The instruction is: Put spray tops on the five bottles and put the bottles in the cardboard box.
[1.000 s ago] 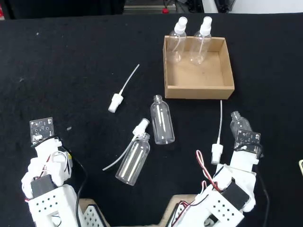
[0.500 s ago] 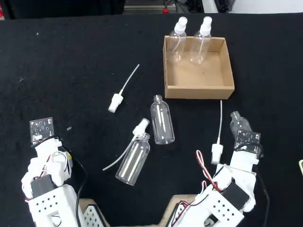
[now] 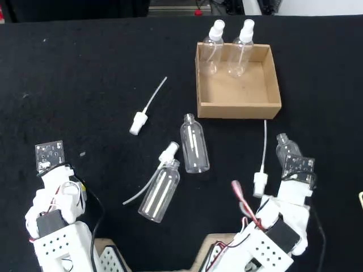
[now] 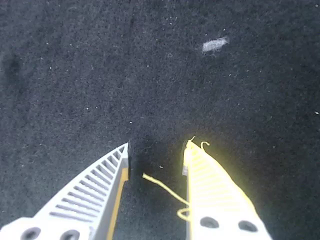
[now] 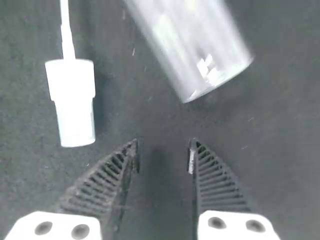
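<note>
From the high view, the cardboard box (image 3: 238, 109) sits at the far side of the bench (image 3: 85, 68). Two bottles stand upright against its far wall, the left capped bottle (image 3: 212, 54) and the right capped bottle (image 3: 240, 54), each with a spray top on. That looks like two of five done.

Three bottles lie on their sides outside the box. The middle bottle (image 3: 194, 144) lies bare-necked just in front of the box. The lower bottle (image 3: 160, 190) has a loose top (image 3: 169, 152) at its neck, but the tube seems to run out alongside the bottle, so I judge it not seated. The far loose top (image 3: 138, 122) lies well apart to the left. The near bottle (image 3: 285, 147) lies in front of the box's right corner, with the near spray top (image 3: 260, 183) just beside it. The left arm (image 3: 57, 207) sits at the near left corner, well away from all of these.

In the left wrist view, the left hand (image 4: 156, 150) is spread with nothing between its fingers, over bare bench cloth.

In the right wrist view, the right hand (image 5: 162, 150) is also spread and holds nothing. The near bottle's base lies just ahead of it, and the near spray top lies beside the bottle, apart from it.

What is left, as I judge it: fit three tops and box three bottles. The pair in front of the right hand seems the likeliest next.
</note>
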